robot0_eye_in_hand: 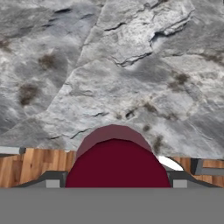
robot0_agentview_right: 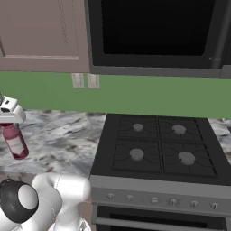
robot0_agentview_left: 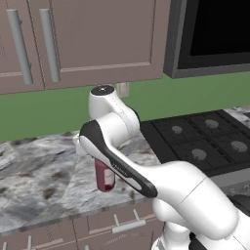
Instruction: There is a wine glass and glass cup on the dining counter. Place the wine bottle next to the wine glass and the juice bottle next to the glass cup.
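The juice bottle (robot0_agentview_left: 104, 178) (robot0_agentview_right: 15, 141) is small and dark red with a paler label band. It is held upright above the front edge of the marbled wall counter (robot0_agentview_left: 39, 180) (robot0_agentview_right: 67, 135). My gripper (robot0_agentview_right: 11, 123) (robot0_eye_in_hand: 114, 181) comes down over its top, and in the hand view the round maroon cap (robot0_eye_in_hand: 114, 157) sits between the two fingertips (robot0_eye_in_hand: 52, 183), which press on its sides. The bottle's base is clear of the stone. The wine bottle, wine glass, glass cup and dining counter are out of view.
A black four-burner stove (robot0_agentview_left: 205, 141) (robot0_agentview_right: 158, 144) adjoins the counter on the right, with a dark microwave (robot0_agentview_right: 153, 31) above it. Brown upper cabinets (robot0_agentview_left: 97, 34) hang over the counter and drawers (robot0_agentview_left: 122, 224) sit below it. Wall outlets (robot0_agentview_right: 85, 81) are on the green backsplash.
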